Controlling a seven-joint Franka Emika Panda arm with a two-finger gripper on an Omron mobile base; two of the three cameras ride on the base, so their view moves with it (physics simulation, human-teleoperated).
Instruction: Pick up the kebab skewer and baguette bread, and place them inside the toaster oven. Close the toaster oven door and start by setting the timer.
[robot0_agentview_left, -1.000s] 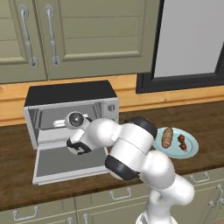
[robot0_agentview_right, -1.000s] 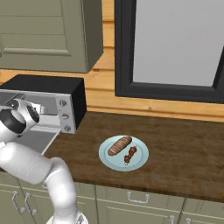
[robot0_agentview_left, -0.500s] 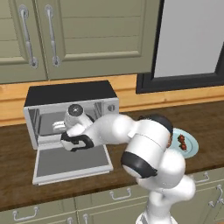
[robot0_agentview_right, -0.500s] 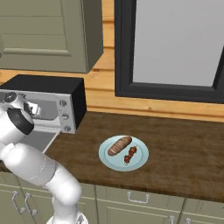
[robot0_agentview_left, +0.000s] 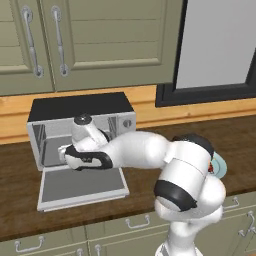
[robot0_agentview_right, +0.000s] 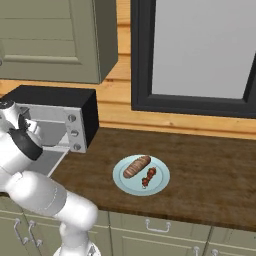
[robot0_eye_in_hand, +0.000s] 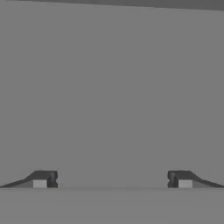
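Reaching farther left than a second ago, the gripper (robot0_eye_in_hand: 112, 179), fingers wide apart, is moving back toward the front of the toaster oven (robot0_agentview_left: 80, 131). Baguette bread (robot0_agentview_right: 136, 166) and kebab skewer (robot0_agentview_right: 148, 176) are lying diagonally on the plate (robot0_agentview_right: 122, 181).

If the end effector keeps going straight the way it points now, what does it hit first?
Probably the grey tray of the toaster oven; the open, empty end effector faces only flat grey, though depth is unclear.
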